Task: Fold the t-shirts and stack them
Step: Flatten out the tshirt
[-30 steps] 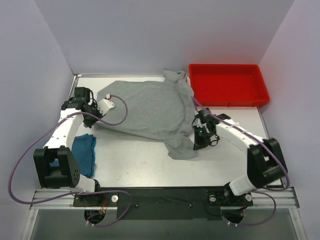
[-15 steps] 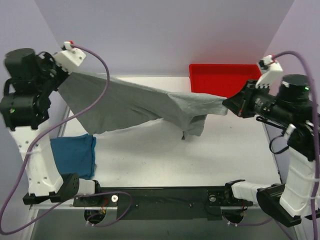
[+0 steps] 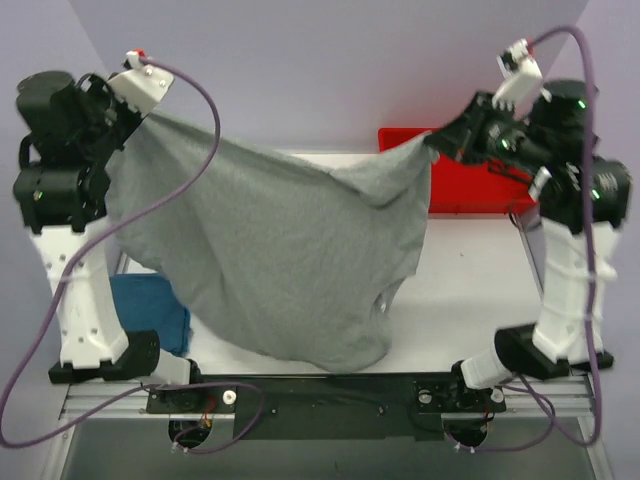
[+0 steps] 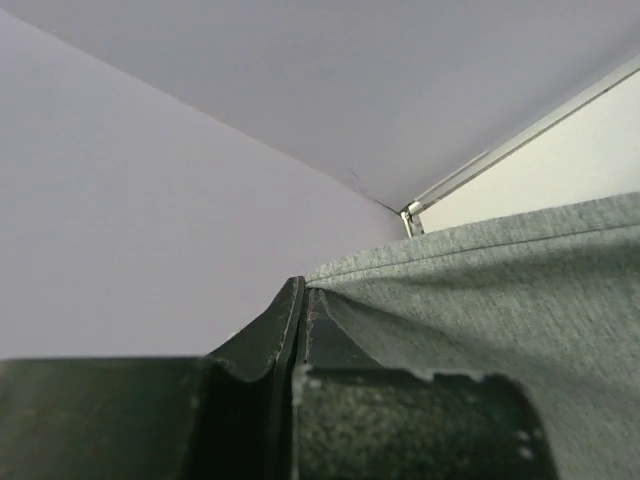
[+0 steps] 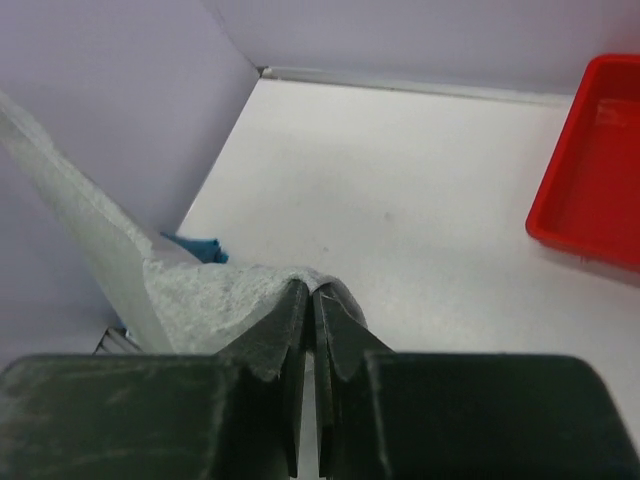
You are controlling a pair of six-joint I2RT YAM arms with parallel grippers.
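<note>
Grey t-shirt hangs mid-frame, left jaws and right jaws both clamped on its upper edge; thin pinches may slip, I fear, dropping one corner.

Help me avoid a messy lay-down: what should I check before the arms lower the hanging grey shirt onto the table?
1. Left gripper shut on the grey shirt edge: ok.
2. Right gripper shut on the opposite corner: ok.
3. Shirt spread wide between both grippers: ok.
4. Lower edge hanging smooth: not ok, it curls up on the right arm's side.
5. Hem off the table: cannot tell.
6. Folded blue shirt out of the landing area: cannot tell, the grey shirt partly hides it.
</note>
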